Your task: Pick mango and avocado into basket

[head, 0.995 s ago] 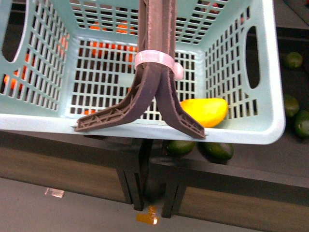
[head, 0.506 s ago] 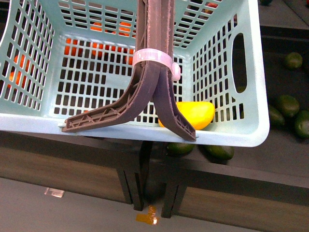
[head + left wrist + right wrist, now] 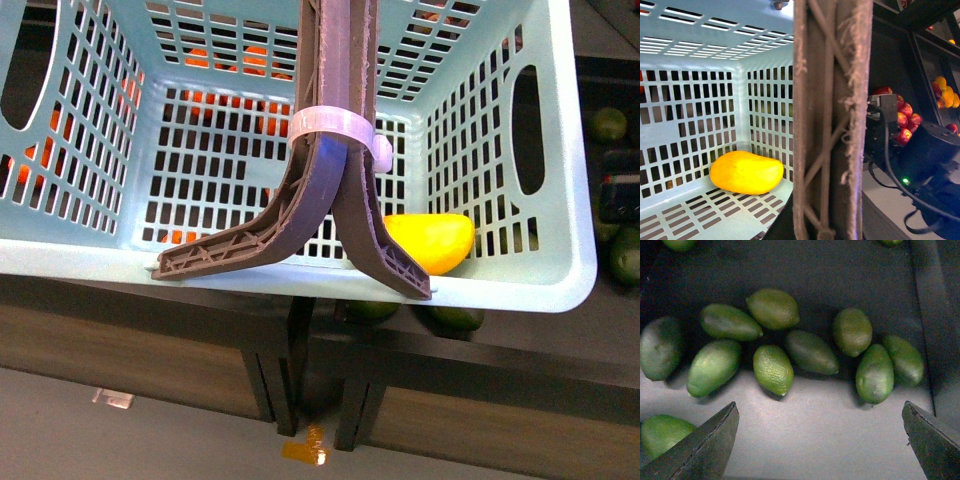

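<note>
The turquoise basket [image 3: 90,255] hangs close in the front view, and its brown handles [image 3: 335,120] are joined by a white clip. The yellow mango [image 3: 432,240] lies in the basket's near right corner, and it also shows on the basket's bottom in the left wrist view [image 3: 746,172]. My left gripper [image 3: 825,220] is shut on the handle [image 3: 830,125], its fingers mostly hidden. My right gripper [image 3: 820,410] is open above a dark shelf. Several green fruits lie beyond its tips, among them a dark green smooth avocado [image 3: 811,352].
Oranges [image 3: 215,60] show through the basket's far wall. More green fruits [image 3: 607,123] lie on the dark shelf at right and under the basket [image 3: 455,318]. Red fruits [image 3: 902,120] sit beside cabling in the left wrist view. The floor has an orange stain [image 3: 305,450].
The basket has swung back to the right and closer to the camera, with the mango riding along in its corner. A dark shape has come in over the green fruits at the right edge.
</note>
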